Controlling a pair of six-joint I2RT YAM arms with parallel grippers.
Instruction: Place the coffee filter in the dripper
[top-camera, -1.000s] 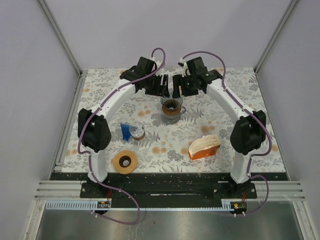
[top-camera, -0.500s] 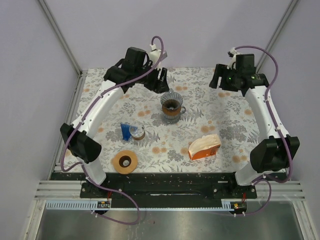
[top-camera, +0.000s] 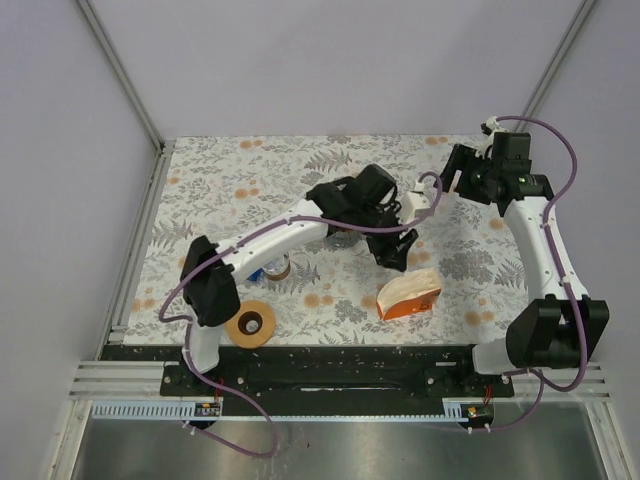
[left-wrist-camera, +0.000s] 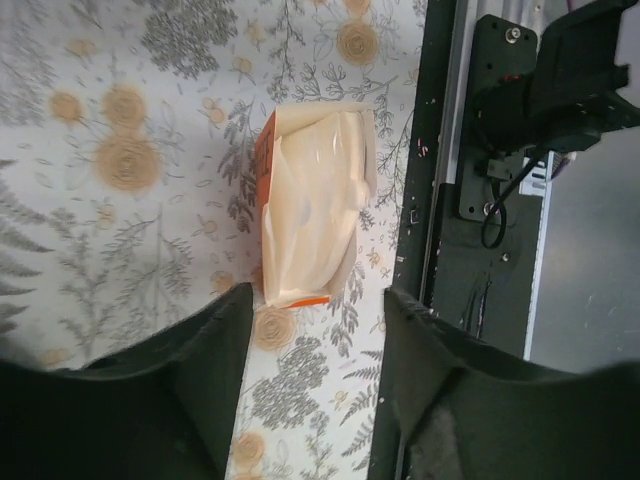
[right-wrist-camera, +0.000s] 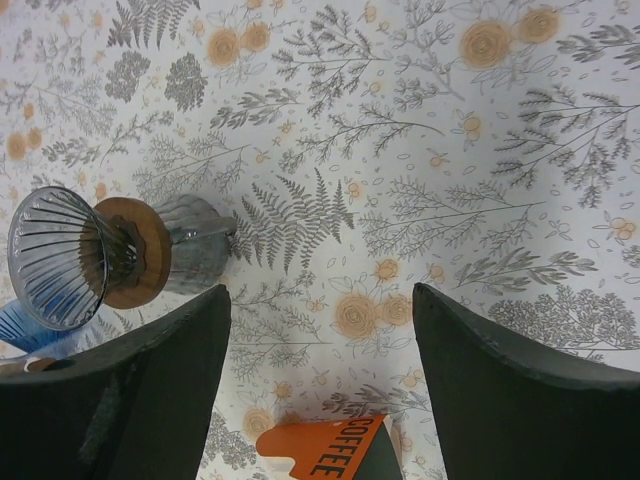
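Observation:
The pack of coffee filters (top-camera: 408, 294), orange with cream paper filters showing in its open side, lies on the floral table at the front right. In the left wrist view the pack (left-wrist-camera: 312, 215) is just ahead of my open, empty left gripper (left-wrist-camera: 315, 385). From above, my left gripper (top-camera: 395, 252) hovers just behind the pack. The glass dripper (right-wrist-camera: 58, 262) with its wooden collar (right-wrist-camera: 135, 252) sits on a glass server and looks empty. In the top view my left arm hides most of it. My right gripper (right-wrist-camera: 320, 400) is open and empty, high at the back right (top-camera: 452, 182).
A tape roll (top-camera: 250, 324) lies at the front left. A small round tin (top-camera: 279, 268) and a blue item sit beside the left arm. The black base rail (left-wrist-camera: 480, 250) runs along the near edge, close to the filter pack.
My left arm has swung from the back left across the dripper to above the filter pack. My right arm has drawn away from the dripper to the back right.

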